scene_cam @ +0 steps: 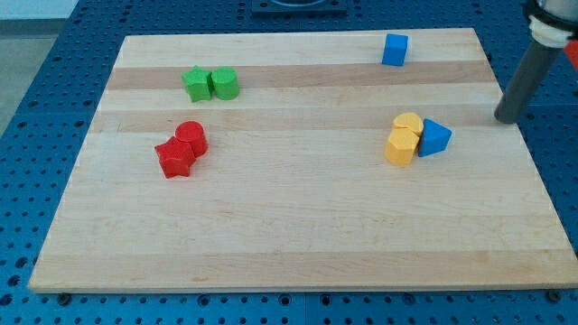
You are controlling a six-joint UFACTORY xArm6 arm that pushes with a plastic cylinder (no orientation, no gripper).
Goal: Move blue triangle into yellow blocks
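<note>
Since the arm ends in a plain dark rod and carries no jaws at all, there is no opening or closing to report; my tip (508,118) rests on the pale wooden counter (289,235) near the view's right edge, well to the right of and slightly above the blue triangular block (435,137), with bare wood between them. That blue triangular block sits just to the right of the two yellow blocks (404,139), apparently touching them; the upper yellow one looks rounded and the lower one more angular, though their exact shapes are hard to make out; judged from how things lie, the task looks all but complete. I would expect the blue block to be light, rigid and fairly slippery on the smooth wood, so it should slide at a gentle push but may spin if met off-centre; since it cannot be gripped, the place to meet it would be its right-hand face, pressing toward the view's left; too hard a shove could scatter the yellow pair. Elsewhere, a blue cube (395,50) stands near the view's top, two green blocks (210,84) sit touching at upper left, and two red blocks (182,150) cluster at left; no brand, label or readable writing shows anywhere.
</note>
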